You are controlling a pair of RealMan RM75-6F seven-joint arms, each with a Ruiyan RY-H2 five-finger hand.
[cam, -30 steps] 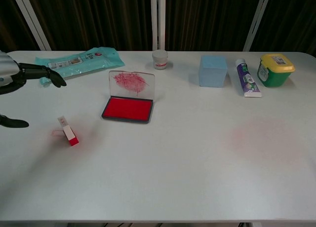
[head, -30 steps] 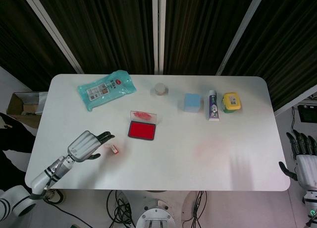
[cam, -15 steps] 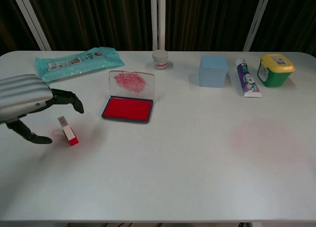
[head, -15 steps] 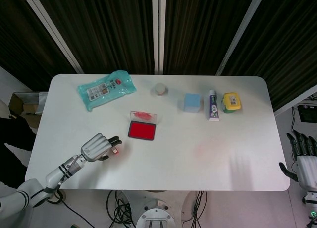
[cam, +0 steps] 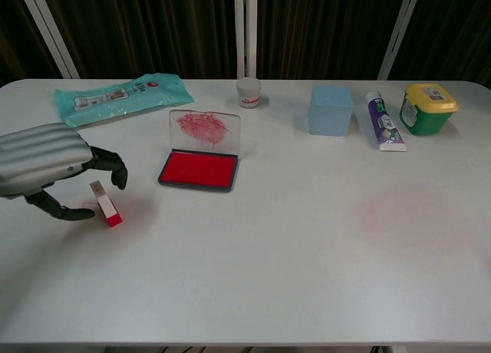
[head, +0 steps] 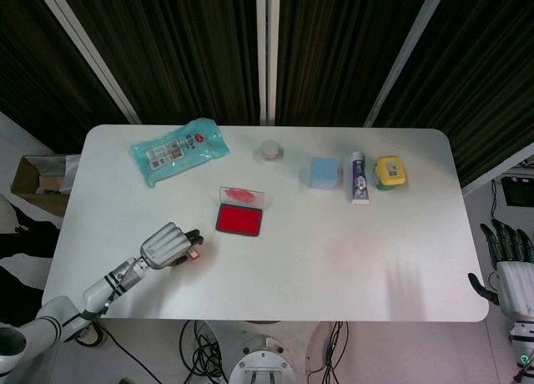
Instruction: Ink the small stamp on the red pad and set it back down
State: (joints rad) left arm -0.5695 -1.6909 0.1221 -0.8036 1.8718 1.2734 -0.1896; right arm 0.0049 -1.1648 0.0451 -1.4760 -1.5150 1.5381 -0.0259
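Note:
The small stamp, white with a red end, lies on its side on the white table to the left of the red ink pad. The pad's clear lid stands open and is smeared red. My left hand arches over the stamp, thumb low at its left and fingers curled down behind it; no grip shows. In the head view the left hand hides most of the stamp, below and left of the pad. My right hand hangs past the table's right edge, fingers spread and holding nothing.
Along the back of the table lie a teal wipes pack, a small white jar, a blue cube, a tube and a green tub with a yellow lid. A cardboard box sits off the left edge.
My left hand has come in from the left and lowered over the stamp, its fingers curling closer around it. The stamp and the right hand have not moved.

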